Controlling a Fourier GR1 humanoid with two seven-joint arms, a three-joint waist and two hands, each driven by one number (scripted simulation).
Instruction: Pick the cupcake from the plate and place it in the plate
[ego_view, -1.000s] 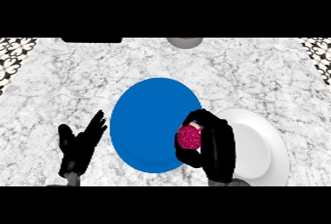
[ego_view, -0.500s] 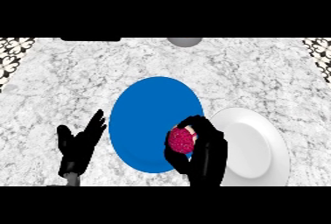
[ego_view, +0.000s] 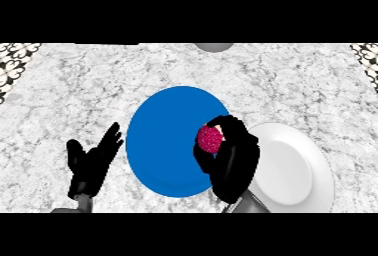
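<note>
Looking down, head view: right hand is curled round the pink cupcake, fingers and thumb closed on it, over the right part of the blue plate. White plate lies just beside the blue one, to its right, partly hidden by the right forearm. Left hand is wide, fingers straight, resting left of the blue plate over the marble bench. A grey round object is cut off at the far edge.

Our black right hand curls round the pink cupcake; our black left hand rests open, fingers up, at lower left.
</note>
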